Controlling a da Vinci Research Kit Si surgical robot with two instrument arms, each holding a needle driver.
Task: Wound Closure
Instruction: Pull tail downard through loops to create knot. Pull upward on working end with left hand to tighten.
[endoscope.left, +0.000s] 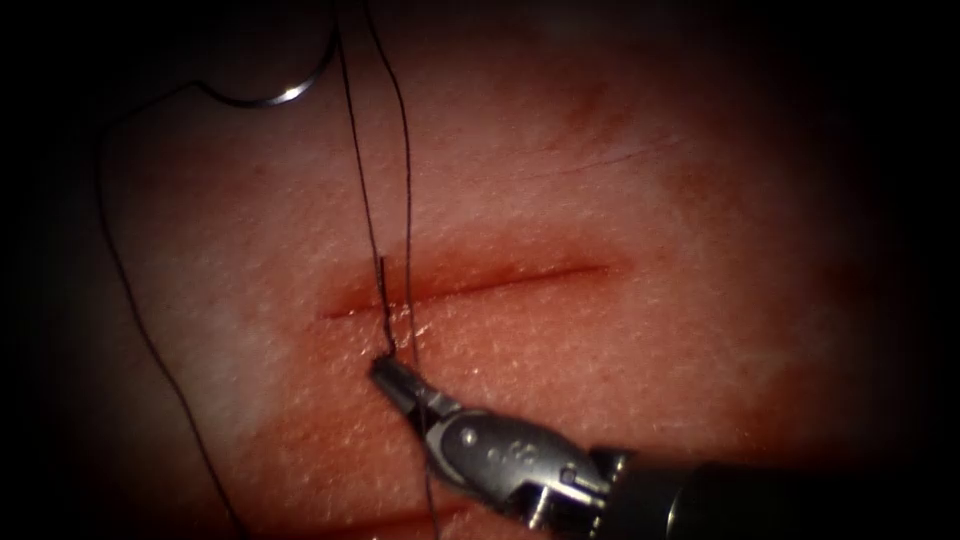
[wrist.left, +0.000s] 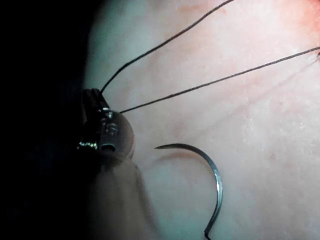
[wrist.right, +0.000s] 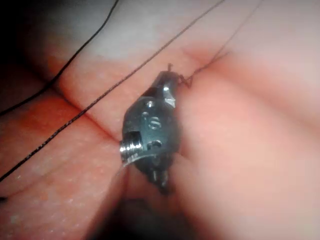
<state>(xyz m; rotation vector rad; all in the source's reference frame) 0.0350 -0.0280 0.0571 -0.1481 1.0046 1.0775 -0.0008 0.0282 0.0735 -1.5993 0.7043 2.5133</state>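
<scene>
The cut (endoscope.left: 520, 275) runs across the tissue (endoscope.left: 650, 380). My right tool (endoscope.left: 385, 368) comes in from the lower right, its jaws shut on a short thread end (endoscope.left: 384, 300) at the near lip, toward the cut's left end. The same jaws (wrist.right: 169, 76) meet the thread at a small knot (wrist.right: 187, 80). Two thread strands (endoscope.left: 405, 160) rise from there to the far edge. They end at my left tool (wrist.left: 95, 96), which looks shut on the thread (wrist.left: 200, 82). The curved needle (endoscope.left: 275, 95) lies free on the tissue at the far left, held by neither tool; the needle (wrist.left: 212, 170) lies beside the left tool.
A long slack loop of thread (endoscope.left: 130, 290) trails from the needle down the left side of the tissue. Another strand (endoscope.left: 430, 500) passes over the right tool. Red fluid (endoscope.left: 470, 280) stains the cut's lips.
</scene>
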